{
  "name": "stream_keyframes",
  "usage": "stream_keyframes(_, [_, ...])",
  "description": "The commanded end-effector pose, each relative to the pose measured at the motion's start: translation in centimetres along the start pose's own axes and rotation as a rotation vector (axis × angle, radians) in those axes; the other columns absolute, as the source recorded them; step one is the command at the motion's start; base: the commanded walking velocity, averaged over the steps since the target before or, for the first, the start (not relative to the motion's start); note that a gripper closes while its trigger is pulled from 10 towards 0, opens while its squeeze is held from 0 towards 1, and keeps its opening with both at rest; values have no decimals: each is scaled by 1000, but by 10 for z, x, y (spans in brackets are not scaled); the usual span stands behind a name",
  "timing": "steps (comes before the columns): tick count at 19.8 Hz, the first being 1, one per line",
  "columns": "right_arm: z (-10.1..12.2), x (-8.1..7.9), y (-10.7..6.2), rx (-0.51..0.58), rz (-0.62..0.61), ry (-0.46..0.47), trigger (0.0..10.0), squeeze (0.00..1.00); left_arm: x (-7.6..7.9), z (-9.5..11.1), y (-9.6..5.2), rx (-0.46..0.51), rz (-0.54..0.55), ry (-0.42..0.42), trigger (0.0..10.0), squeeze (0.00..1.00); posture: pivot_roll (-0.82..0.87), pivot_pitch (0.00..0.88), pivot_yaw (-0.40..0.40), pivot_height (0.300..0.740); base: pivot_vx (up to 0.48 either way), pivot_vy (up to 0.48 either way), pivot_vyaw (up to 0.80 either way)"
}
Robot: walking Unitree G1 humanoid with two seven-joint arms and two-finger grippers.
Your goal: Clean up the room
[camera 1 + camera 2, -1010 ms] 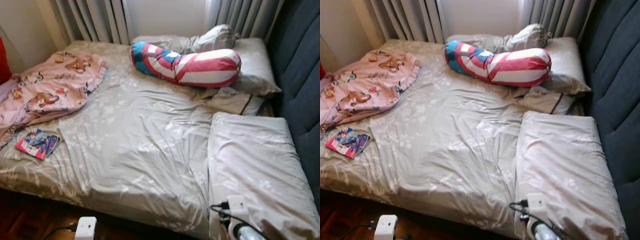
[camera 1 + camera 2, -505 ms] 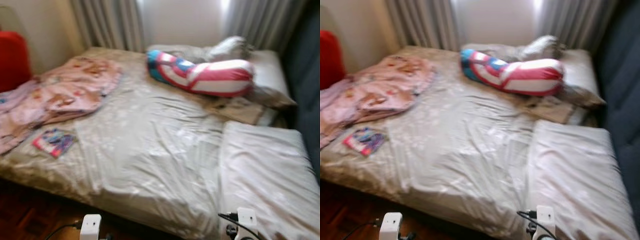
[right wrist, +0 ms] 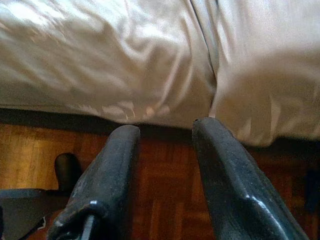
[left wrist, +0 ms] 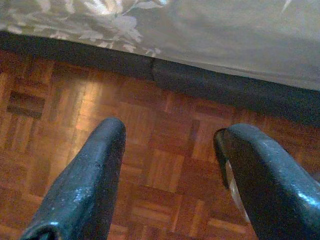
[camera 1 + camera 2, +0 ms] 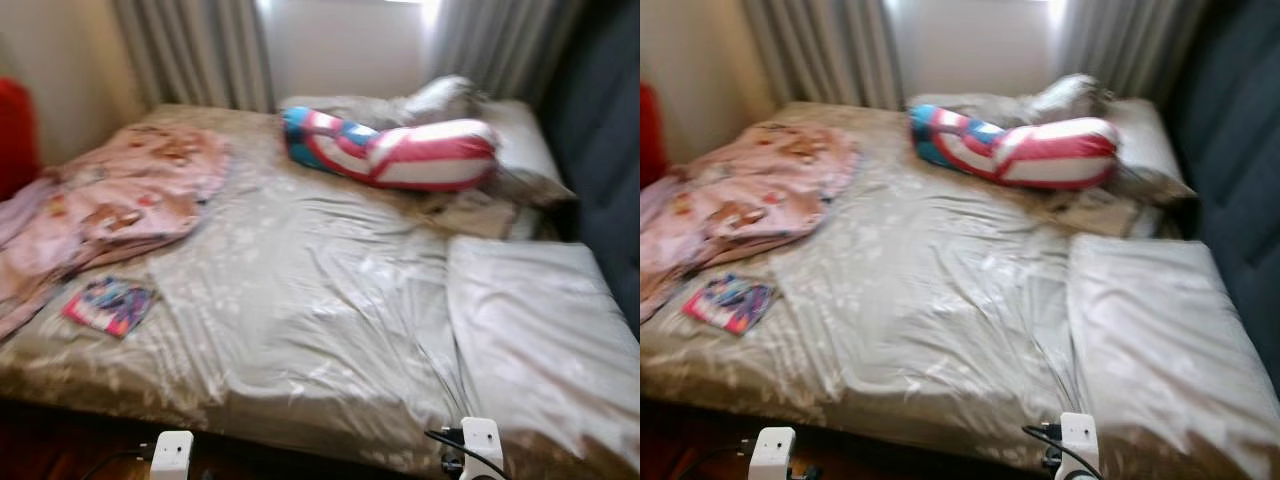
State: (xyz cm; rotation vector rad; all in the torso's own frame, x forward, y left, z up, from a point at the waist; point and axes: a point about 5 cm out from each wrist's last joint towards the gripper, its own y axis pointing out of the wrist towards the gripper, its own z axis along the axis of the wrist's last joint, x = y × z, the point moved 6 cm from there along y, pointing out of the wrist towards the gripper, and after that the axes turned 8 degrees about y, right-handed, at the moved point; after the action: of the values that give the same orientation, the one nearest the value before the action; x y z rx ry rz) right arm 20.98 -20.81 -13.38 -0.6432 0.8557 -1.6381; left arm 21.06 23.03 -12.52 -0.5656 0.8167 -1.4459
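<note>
Left eye view gives you the bed (image 5: 330,330) with a pink blanket (image 5: 110,200) heaped on its left side, a small colourful book (image 5: 108,304) just below it, and a striped bolster (image 5: 400,152) near the pillows. Your left gripper (image 4: 170,165) hangs empty with fingers wide over the wooden floor (image 4: 150,165); your right gripper (image 3: 165,170) hangs parted and empty at the bed's edge. Probably approach the book first, squarely, and steady yourself before reaching.

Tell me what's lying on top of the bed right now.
On the bed: a pink blanket, a colourful book, a striped bolster, and pillows. Anything under the crumpled blanket is hidden.
</note>
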Motion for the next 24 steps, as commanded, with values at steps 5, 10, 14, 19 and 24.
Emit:
stream_keyframes(5, [-5,1,-1,-4,-18,57,10000,0,-1,-6,-2,-13,1,3,10000,0,-5,58,8,740,0,327,0])
stream_keyframes(10, [-7,2,-1,-15,-16,50,10000,0,-3,-10,-3,-24,2,1,10000,0,-3,72,8,740,0,328,-315])
stream_keyframes(14, [-5,0,-1,-7,-8,46,10000,0,-3,-12,-3,-28,2,-4,10000,0,-1,80,7,740,0,332,0])
stream_keyframes(19, [-9,0,-1,-22,-6,36,10000,0,-2,-13,-4,-30,1,-6,10000,0,-1,82,8,740,0,339,0])
stream_keyframes(24, [-9,0,-1,-23,-2,32,10000,0,-4,-12,-3,-29,3,-5,10000,0,0,82,8,740,0,379,0])
